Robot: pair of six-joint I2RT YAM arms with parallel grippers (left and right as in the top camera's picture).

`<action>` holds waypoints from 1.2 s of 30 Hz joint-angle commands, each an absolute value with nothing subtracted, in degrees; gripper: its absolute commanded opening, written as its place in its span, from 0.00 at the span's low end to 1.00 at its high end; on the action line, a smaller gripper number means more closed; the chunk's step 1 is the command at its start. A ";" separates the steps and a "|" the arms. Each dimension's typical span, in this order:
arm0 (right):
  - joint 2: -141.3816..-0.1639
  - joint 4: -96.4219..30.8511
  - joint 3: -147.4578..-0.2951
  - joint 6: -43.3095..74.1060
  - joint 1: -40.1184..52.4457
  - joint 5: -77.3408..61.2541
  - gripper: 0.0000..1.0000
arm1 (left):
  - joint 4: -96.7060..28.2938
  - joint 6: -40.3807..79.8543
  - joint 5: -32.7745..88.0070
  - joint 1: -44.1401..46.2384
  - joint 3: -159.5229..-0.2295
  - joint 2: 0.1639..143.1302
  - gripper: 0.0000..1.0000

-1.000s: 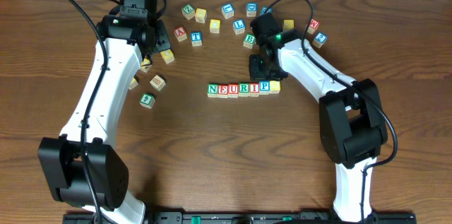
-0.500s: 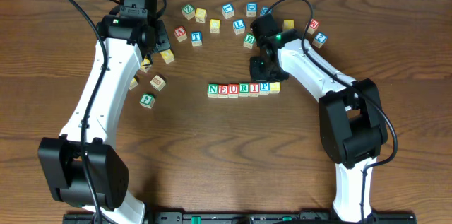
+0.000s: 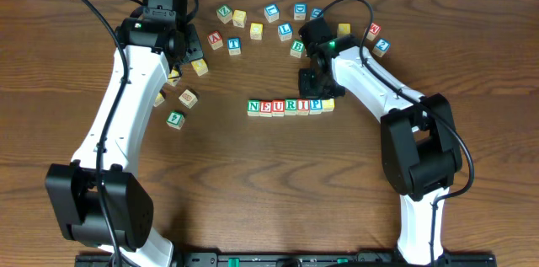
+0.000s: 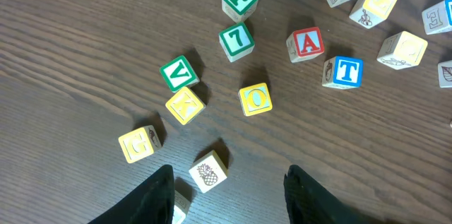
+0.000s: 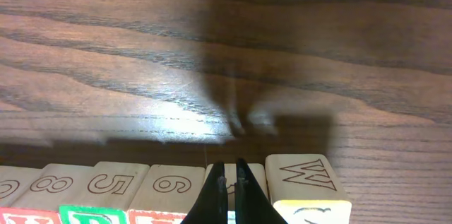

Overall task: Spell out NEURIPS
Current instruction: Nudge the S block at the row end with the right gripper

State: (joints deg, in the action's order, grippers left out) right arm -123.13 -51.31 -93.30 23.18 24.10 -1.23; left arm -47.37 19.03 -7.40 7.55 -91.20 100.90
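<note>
Since a second ago, the right gripper (image 3: 317,90) has stayed low over the right end of the row of cubes (image 3: 285,107). The plain yellowish cube (image 3: 328,104) at that end has shifted slightly closer into line.

I find the row lying mid-table (image 3: 253,183). It reads N, E, U, R, I, P from left to right, cubes side by side. The yellowish cube comes last, beside the blue P cube (image 3: 315,105).

The right fingers (image 5: 217,196) are pressed together and grip nothing. In the right wrist view their tips sit over the row, between a cube face marked 6 and one marked W. Whether they touch a cube I cannot tell.

The left gripper (image 4: 229,203) hangs over loose cubes (image 4: 212,75) on the table's left side. Its fingers stand apart with nothing between them. A pineapple cube (image 4: 208,171) lies just ahead of them.
</note>
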 commanded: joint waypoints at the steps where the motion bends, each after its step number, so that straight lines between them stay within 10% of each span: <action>1: -122.80 -51.40 -92.97 22.70 24.53 -0.58 0.01 | -47.51 18.06 -7.07 7.46 -90.30 100.86 0.50; 36: -122.80 -52.95 -93.62 22.70 20.56 -0.78 0.04 | -47.51 18.06 -7.07 7.46 -90.30 100.86 0.50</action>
State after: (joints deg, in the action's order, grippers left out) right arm -123.13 -52.88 -93.38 23.03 20.21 -1.26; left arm -47.37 19.03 -7.40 7.55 -91.20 100.90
